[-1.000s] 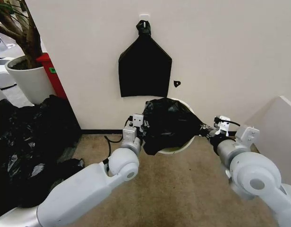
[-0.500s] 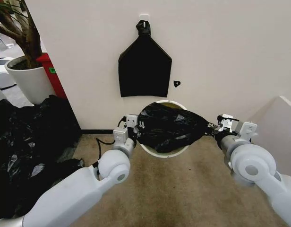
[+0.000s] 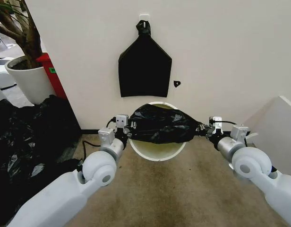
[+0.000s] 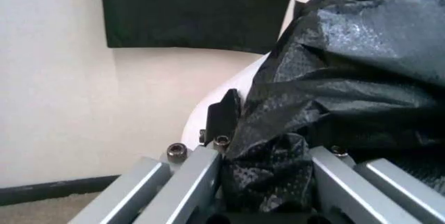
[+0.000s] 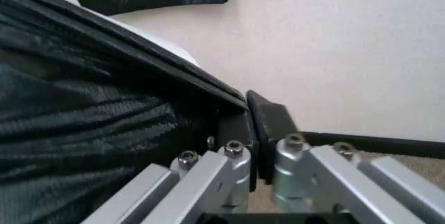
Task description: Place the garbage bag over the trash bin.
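both jaws clamped on garbage bag, stretched across trash bin

Even, soft indoor light, no hard glare.
The thin glossy black plastic garbage bag carries small pale highlights; the close grey metal finger bars look slightly blurred, and the cream wall shows faint shadows.

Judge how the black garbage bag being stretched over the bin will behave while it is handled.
The garbage bag looks floppy: held by the left pincer and right pincer, it sags and wrinkles above the trash bin. Its glossy film suggests it is slippery. It is probably very light, and thin enough to tear if pulled hard.
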Motion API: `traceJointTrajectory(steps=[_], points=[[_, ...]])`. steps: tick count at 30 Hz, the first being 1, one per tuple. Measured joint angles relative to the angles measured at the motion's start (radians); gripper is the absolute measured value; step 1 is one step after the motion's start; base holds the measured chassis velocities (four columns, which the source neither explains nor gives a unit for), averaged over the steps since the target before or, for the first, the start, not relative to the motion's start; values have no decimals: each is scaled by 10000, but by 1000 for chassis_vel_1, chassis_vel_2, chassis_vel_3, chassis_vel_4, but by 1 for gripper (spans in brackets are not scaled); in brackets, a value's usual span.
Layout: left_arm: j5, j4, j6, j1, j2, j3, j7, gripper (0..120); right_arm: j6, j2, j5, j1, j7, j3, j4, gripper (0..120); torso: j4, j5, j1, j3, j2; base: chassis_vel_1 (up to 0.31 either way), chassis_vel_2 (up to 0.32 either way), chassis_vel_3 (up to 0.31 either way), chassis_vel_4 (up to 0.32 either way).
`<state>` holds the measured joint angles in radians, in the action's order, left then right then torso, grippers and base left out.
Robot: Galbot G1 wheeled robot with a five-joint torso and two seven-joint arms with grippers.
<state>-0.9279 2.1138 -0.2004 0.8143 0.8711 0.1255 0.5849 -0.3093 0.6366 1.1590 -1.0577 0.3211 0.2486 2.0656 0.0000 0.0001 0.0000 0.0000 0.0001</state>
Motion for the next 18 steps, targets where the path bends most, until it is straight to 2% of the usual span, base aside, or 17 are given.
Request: traceJointTrajectory(steps=[1,7,8,14,18], points=[[0,-1,9,31,7,-46,24,0,0,-33,3,-40,126,37,87,4,0,-1,0,0,0,0,0,0,0],[30,-311,42,100,209,-275,477,0,40,-208,1052,-110,2077,695,1101,31,1,-2,0,0,0,0,0,0,0],[30,-311,42,100,209,-275,477,0,40,-208,1052,-110,2077,695,1101,31,1,-2,0,0,0,0,0,0,0],[7,-527,48,133,267,-350,684,0,-102,-341,3050,-190,3687,1983,2324,56,0,-2,0,0,-2,0,0,0,0],[-100,-584,48,69,286,-352,722,0,-213,-273,4042,-212,4345,2332,2670,69,0,-3,0,0,-1,0,0,0,0]])
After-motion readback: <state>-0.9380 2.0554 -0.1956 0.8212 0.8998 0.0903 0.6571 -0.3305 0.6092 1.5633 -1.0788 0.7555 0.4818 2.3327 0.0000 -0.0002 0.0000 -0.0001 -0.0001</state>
